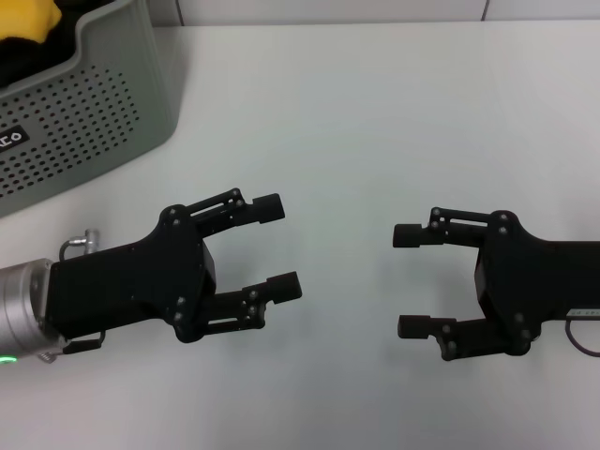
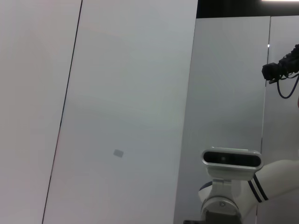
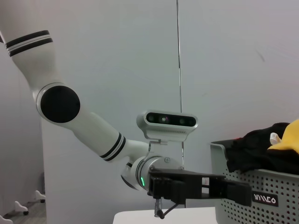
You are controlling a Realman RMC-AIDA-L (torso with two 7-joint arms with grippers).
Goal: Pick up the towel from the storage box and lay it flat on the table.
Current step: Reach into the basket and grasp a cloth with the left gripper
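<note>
The worktop point(image 1: 375, 122) fills most of the head view, white and bare between the arms. At its far left corner stands the box point(image 1: 84, 122), grey, perforated, with a dark label facing the robot. In the right wrist view the box point(image 3: 261, 186) shows again with its label.

The towel point(image 1: 28, 19) lies inside the box, only a yellow bunch showing over the rim at the upper edge of the head view. The right wrist view shows the towel point(image 3: 287, 140) as a yellow fold heaped on some dark cloth above the rim. It is crumpled, not spread; its trim and loop cannot be made out.

The left hand point(image 1: 278, 247) hovers over the worktop, near the box but clear of it, fingers spread and holding nothing, pointing toward the middle. The right hand point(image 1: 410, 279) faces it from the other side, well apart from the box, fingers likewise spread and empty. The left hand point(image 3: 224, 190) also appears in the right wrist view, just beside the box.

By my reading the task is at its very start: no grasp is made and the towel is untouched. The next move likely falls to the left hand, being nearer: rise, swing over the rim, and come down on the yellow bunch without catching the dark cloth beneath or nudging the wall.
</note>
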